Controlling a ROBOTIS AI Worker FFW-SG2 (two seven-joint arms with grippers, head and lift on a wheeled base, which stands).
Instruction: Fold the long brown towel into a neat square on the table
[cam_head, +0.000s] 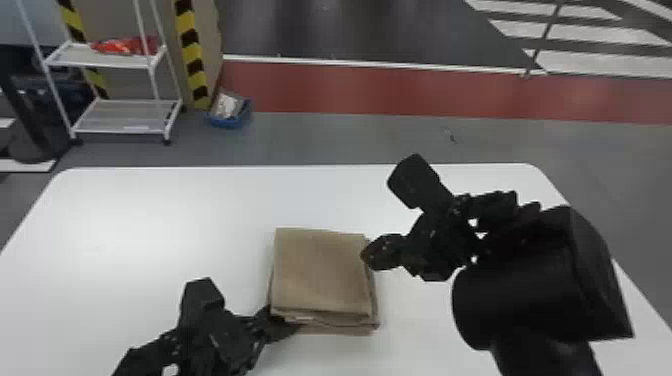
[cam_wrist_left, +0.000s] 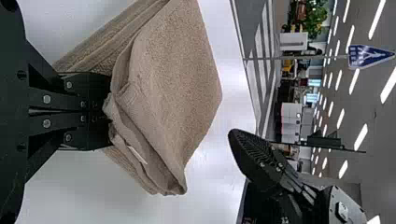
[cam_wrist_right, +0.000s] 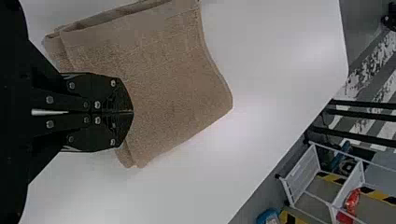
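the towel (cam_head: 320, 272) lies folded on the table (cam_head: 150, 220); left gripper (cam_head: 287, 326) clenched at its near left corner, tips hidden, cannot tell if cloth is pinched; right gripper (cam_head: 369, 255) clenched empty at its right edge

Closed and Turned Inward on Both Sides

Your left gripper (cam_head: 284, 326) points inward from the lower left, its fingers (cam_wrist_left: 95, 86) together. Your right gripper (cam_head: 369, 256) sits farther forward, also angled inward, its fingers (cam_wrist_right: 119, 95) meeting flat along their length.
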